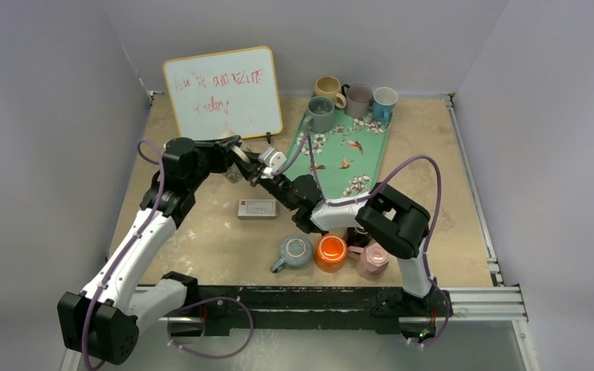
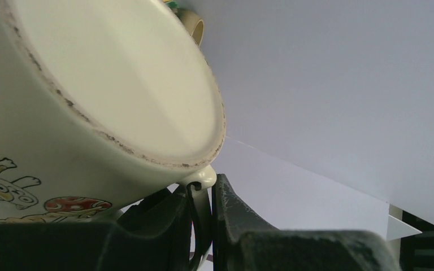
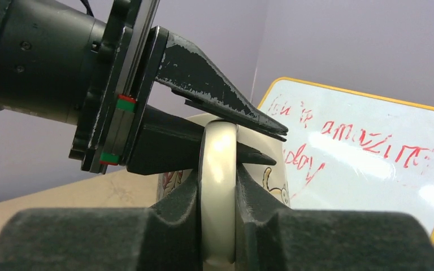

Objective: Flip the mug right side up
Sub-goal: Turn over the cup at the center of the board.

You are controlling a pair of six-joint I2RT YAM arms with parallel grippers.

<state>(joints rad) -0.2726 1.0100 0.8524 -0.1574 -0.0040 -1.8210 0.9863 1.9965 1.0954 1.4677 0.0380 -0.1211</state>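
The mug [image 2: 62, 147] shows glossy glazed ceramic with a rough, speckled base rim; left gripper fingers [image 3: 215, 93] are matt black, chipped; whiteboard [image 3: 367, 164] smooth and glossy.

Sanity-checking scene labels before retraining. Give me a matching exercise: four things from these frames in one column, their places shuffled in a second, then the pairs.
Things
1. cream cartoon mug
2. orange mug
3. whiteboard
4. grey-green mug

Places
a. far left corner of the floral tray
b. propped against the back wall
c. clamped by the left gripper and the right gripper
d. near edge, between a blue-grey mug and a pink mug

Pairs: 1-c, 2-d, 3-b, 4-a
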